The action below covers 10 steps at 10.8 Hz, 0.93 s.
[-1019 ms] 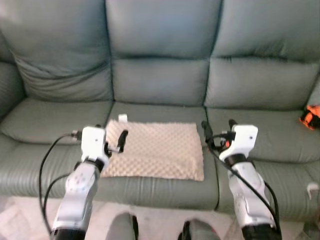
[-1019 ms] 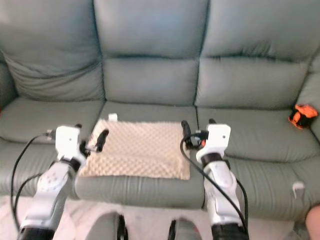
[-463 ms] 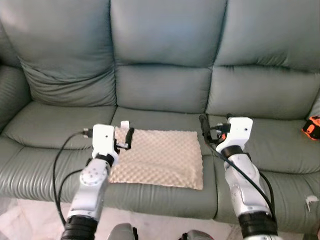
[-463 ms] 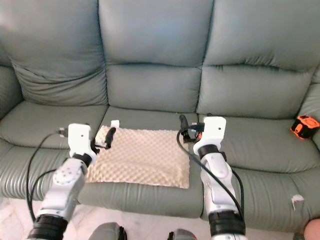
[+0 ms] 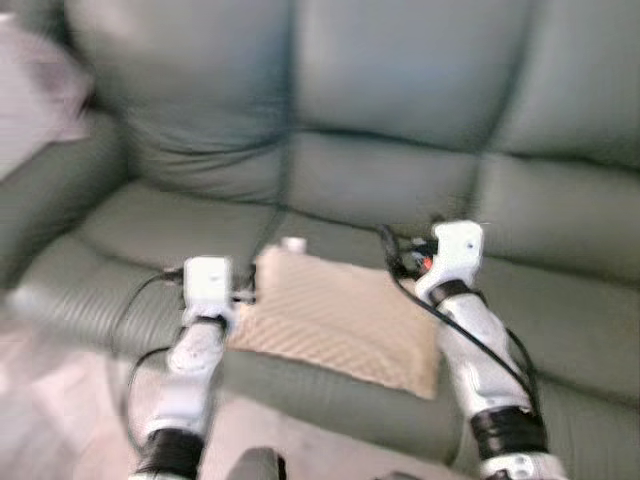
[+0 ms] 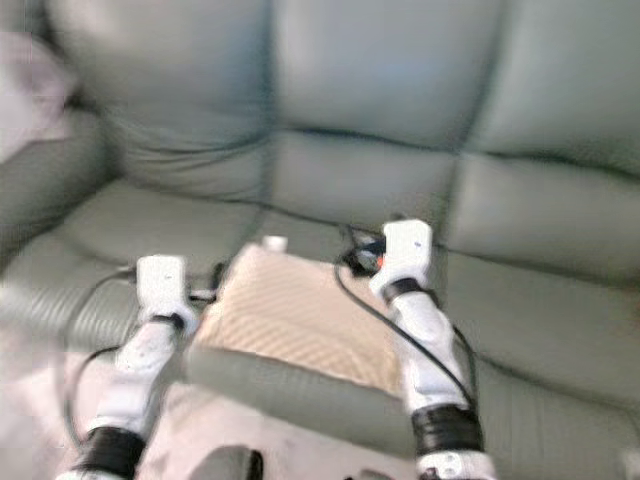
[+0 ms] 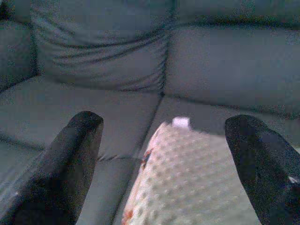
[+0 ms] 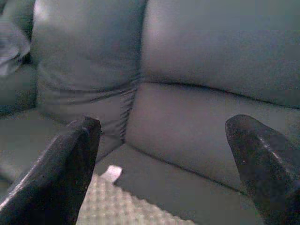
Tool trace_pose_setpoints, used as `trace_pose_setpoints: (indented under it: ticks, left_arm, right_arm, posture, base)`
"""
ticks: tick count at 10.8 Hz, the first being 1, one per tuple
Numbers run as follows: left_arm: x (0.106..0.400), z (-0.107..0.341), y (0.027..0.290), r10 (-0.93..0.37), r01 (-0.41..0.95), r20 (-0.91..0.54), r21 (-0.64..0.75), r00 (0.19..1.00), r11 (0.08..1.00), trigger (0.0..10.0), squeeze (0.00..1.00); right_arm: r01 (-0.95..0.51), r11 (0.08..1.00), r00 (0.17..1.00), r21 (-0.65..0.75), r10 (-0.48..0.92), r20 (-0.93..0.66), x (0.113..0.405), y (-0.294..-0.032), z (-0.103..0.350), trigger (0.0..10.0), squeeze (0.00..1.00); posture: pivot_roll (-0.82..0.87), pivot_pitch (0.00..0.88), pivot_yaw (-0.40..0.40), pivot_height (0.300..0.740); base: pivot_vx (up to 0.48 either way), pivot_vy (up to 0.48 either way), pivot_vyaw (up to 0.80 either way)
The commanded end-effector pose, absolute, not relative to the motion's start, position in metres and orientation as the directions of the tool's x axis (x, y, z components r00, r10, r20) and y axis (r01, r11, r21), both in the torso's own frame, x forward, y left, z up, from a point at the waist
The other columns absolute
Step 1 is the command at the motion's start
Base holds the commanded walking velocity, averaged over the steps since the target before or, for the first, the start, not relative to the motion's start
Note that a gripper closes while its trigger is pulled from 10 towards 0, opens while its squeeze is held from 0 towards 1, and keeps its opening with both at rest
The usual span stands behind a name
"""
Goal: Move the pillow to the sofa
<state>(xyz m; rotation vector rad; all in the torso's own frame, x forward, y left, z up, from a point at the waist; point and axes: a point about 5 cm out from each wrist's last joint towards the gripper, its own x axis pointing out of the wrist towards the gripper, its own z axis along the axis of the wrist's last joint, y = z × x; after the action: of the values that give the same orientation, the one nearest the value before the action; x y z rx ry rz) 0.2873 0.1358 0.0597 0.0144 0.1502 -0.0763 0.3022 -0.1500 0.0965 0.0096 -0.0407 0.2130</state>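
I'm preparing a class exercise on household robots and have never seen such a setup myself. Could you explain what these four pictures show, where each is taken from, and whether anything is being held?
This is a walking humanoid robot with two silver arms, each ending in a hand of two long black fingers. The two wide, blurred pictures come from cameras in its head, looking down at a grey-green sofa. A beige bumpy pillow lies on the seat. The left hand sits at the pillow's left edge, the right hand near its far right corner. The other two pictures come from wrist cameras looking along each hand's fingers, which stand wide apart. Both hands are open; nothing is held.
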Motion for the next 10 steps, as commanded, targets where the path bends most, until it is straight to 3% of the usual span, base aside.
trace_pose_setpoints:
  ticks: [1, 8, 10]
  left_arm:
    - [0.288, 0.06, 0.14, -0.067, 0.071, -0.151, 0.02, 0.986, 0.997, 10.0, 0.0]
    - [0.292, 0.068, 0.152, -0.037, 0.038, -0.114, 0.007, 0.993, 0.999, 10.0, 0.0]
    - [0.288, 0.065, 0.152, -0.031, 0.032, -0.129, 0.006, 0.991, 0.999, 10.0, 0.0]
  right_arm:
    - [-0.226, 0.974, 0.973, 0.012, 0.226, 0.041, 0.303, -0.146, 0.096, 10.0, 0.0]
    - [-0.245, 0.969, 0.97, 0.026, 0.244, 0.014, 0.3, -0.145, 0.087, 10.0, 0.0]
    - [-0.235, 0.971, 0.972, 0.05, 0.234, 0.021, 0.303, -0.142, 0.088, 10.0, 0.0]
  posture:
    - [-0.01, 0.0, 0.011, 0.74]
    - [0.03, 0.0, -0.014, 0.74]
    - [0.04, 0.0, -0.014, 0.74]
  base:
    - [0.0, 0.0, 0.79]
    - [0.0, 0.0, 0.79]
    - [0.0, 0.437, 0.39]
